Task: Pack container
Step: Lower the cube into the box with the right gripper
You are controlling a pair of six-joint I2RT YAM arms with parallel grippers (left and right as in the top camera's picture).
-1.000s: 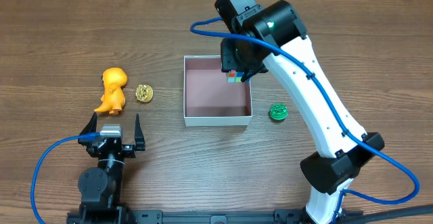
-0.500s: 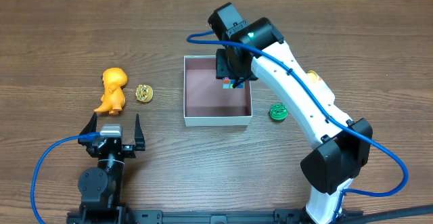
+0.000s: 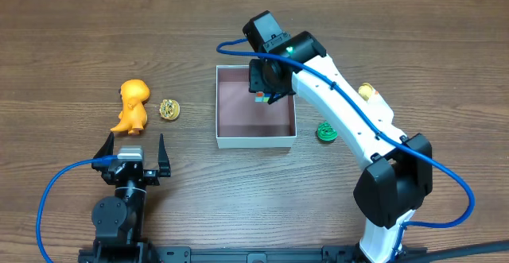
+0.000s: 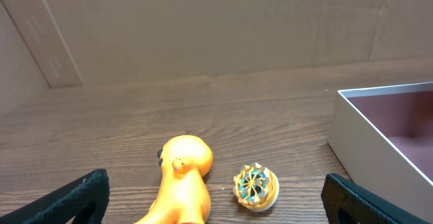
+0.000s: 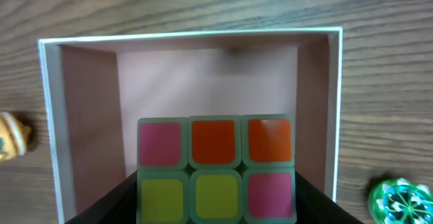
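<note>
The container (image 3: 222, 104) is a shallow square box with white walls and a pinkish-brown floor, at mid table; it also shows in the right wrist view (image 5: 88, 102) and at the right edge of the left wrist view (image 4: 379, 126). My right gripper (image 3: 262, 96) is shut on a puzzle cube (image 5: 215, 170) with pink, orange and yellow squares, and holds it over the container's far right part. My left gripper (image 3: 134, 153) is open and empty, near the front left, just in front of an orange dinosaur toy (image 3: 132, 106).
A small gold wheel toy (image 3: 169, 110) lies beside the dinosaur toy, left of the container. A green wheel toy (image 3: 326, 131) lies right of the container. A small yellow toy (image 3: 365, 91) shows behind the right arm.
My right gripper has moved left and a little toward the front with the cube, further over the container. The left arm has not moved.
</note>
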